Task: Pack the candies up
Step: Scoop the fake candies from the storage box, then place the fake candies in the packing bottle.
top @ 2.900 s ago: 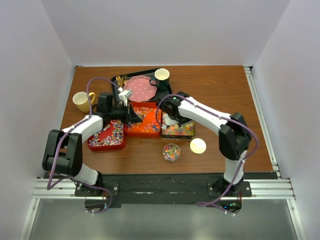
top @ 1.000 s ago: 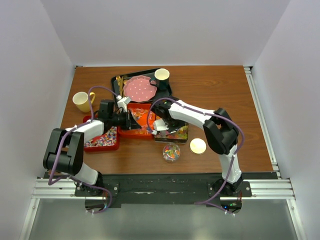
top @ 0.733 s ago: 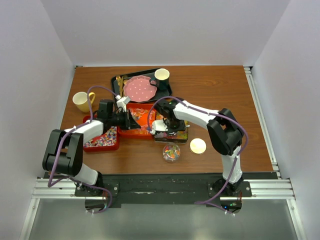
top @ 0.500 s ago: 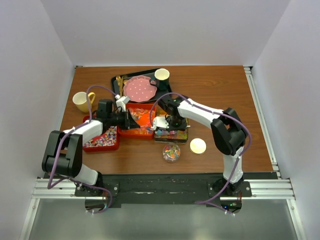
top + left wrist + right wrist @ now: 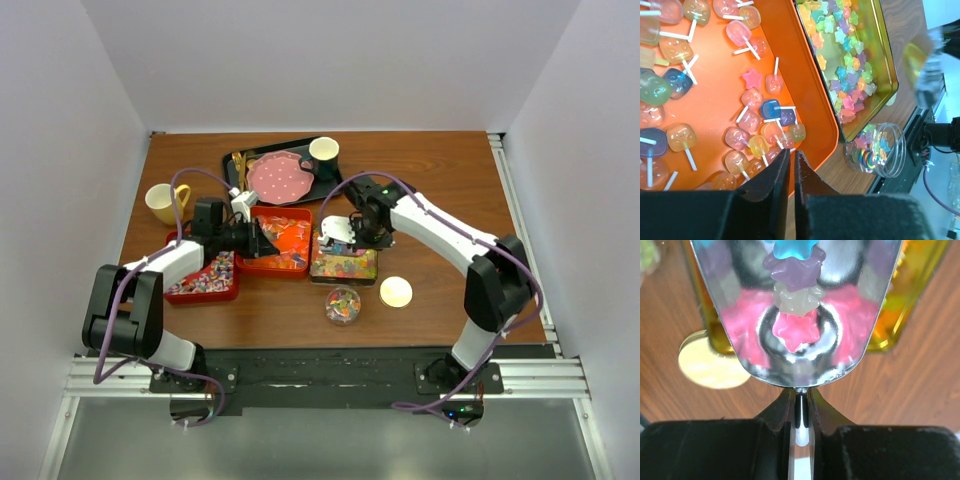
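Pink, white, purple and blue star-shaped candies [image 5: 796,315] lie in a shiny metal scoop [image 5: 730,315], now raised off the gold rectangular tin [image 5: 886,55] it dug into half a second ago. The right gripper [image 5: 801,399] clamps the scoop's handle. The left gripper [image 5: 792,156] hovers over translucent lollipops [image 5: 752,97] in the orange plastic tray [image 5: 805,85], jaws a slit apart; whether they pinch anything is unclear.

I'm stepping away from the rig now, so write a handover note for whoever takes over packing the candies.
Right gripper: shut on the metal scoop, star candies in it, over the gold tin.
Left gripper: jaws nearly together at the orange tray corner, by the lollipops; grip unclear.
Wrapped candies sit in the red tray.
Done: jar part filled; lid lies beside it.
Left: probably tip the scoop into the jar, then lid it.
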Action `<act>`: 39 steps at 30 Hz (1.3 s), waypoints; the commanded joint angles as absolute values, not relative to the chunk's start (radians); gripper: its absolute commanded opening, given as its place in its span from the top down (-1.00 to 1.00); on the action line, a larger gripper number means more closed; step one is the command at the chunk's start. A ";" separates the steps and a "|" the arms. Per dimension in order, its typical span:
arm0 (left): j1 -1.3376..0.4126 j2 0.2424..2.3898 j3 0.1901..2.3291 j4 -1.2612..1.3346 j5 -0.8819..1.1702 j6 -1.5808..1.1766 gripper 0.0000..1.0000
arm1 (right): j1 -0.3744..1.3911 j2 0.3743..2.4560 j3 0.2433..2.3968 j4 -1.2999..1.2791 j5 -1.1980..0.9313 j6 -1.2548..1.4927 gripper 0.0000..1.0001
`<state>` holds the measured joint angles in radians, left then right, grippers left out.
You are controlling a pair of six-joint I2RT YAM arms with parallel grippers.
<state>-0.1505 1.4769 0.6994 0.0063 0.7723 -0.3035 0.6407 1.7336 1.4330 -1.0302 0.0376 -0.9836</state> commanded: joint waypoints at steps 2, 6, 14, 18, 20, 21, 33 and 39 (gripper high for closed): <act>-0.141 1.443 0.755 0.032 0.778 -0.267 0.57 | 0.663 1.643 1.463 -1.157 0.118 -1.002 1.00; -0.140 1.447 0.767 0.032 0.772 -0.262 0.47 | 0.731 1.554 1.399 -1.195 0.219 -1.046 1.00; -0.138 1.428 0.764 0.026 0.726 -0.230 0.43 | 0.883 1.519 1.283 -1.265 0.458 -1.052 1.00; -0.137 1.427 0.764 0.021 0.703 -0.222 0.34 | 0.919 1.549 1.281 -1.322 0.521 -1.022 1.00; -0.135 1.422 0.764 0.020 0.692 -0.216 0.28 | 0.936 1.568 1.276 -1.357 0.552 -1.008 1.00; -0.135 1.422 0.765 0.017 0.689 -0.213 0.27 | 0.955 1.572 1.273 -1.362 0.577 -0.996 1.00; -0.127 1.454 0.795 0.009 0.661 -0.207 0.21 | 1.061 1.684 1.316 -1.472 0.721 -0.893 1.00; -0.127 1.451 0.798 0.017 0.658 -0.215 0.17 | 1.084 1.729 1.397 -1.580 0.811 -0.807 1.00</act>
<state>-0.1329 1.4563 0.7616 -0.0097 0.6643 -0.2390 1.0702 1.7271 1.3251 -1.3254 0.6930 -0.8726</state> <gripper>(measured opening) 0.406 0.113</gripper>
